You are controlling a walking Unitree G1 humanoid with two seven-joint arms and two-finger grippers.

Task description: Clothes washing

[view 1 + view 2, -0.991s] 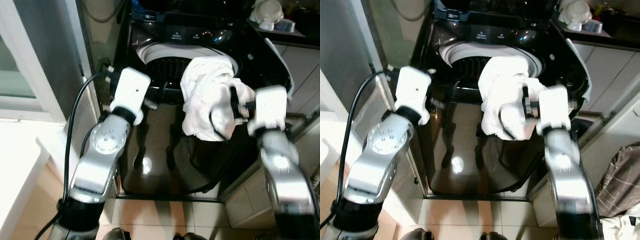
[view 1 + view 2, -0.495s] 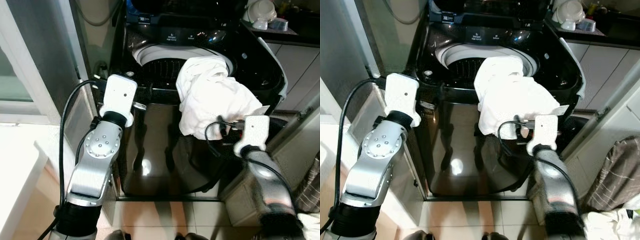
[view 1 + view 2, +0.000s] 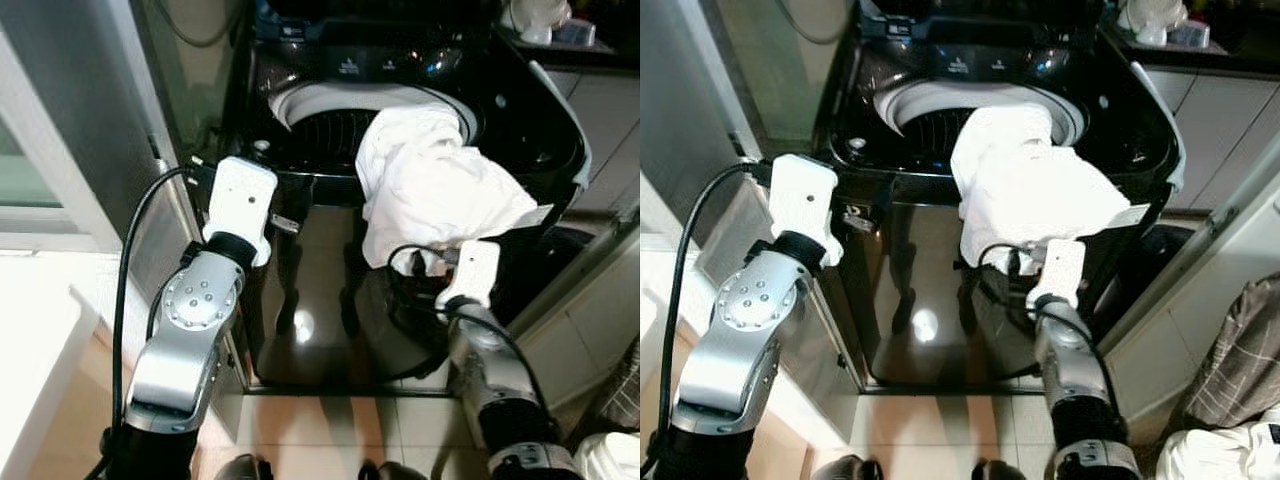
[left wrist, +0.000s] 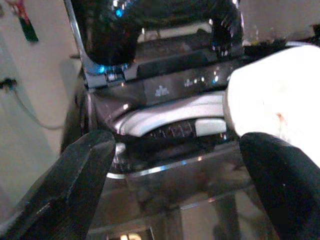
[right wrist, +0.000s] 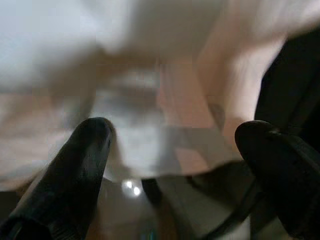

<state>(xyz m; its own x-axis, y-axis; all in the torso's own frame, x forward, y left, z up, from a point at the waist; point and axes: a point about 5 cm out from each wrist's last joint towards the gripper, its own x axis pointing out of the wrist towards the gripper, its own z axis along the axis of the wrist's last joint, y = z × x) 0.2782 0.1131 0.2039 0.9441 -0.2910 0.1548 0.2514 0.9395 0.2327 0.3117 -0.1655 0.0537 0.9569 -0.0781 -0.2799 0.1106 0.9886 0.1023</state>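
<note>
A white garment (image 3: 430, 190) lies over the front rim of the black top-loading washing machine (image 3: 300, 300). Part of it is in the white-rimmed drum (image 3: 325, 125) and part hangs down the front panel. My right gripper (image 5: 175, 145) is open just under the hanging hem, fingers spread, with the cloth close ahead and nothing between them. The right wrist (image 3: 472, 268) sits low at the machine's front right. My left gripper (image 4: 175, 155) is open, held up at the machine's front left corner, facing the drum and control panel (image 4: 185, 82).
A grey door frame and wall (image 3: 70, 130) stand close on my left. White cabinets (image 3: 605, 110) and a counter with bowls (image 3: 535, 15) are on the right. A plaid cloth (image 3: 1235, 340) and white laundry (image 3: 1220, 455) lie on the floor at right. Tiled floor (image 3: 330, 430) lies in front.
My right gripper has let go of the white garment and dropped from beside the rim to below the hanging hem. The garment stays draped over the rim. The left arm barely moved.
</note>
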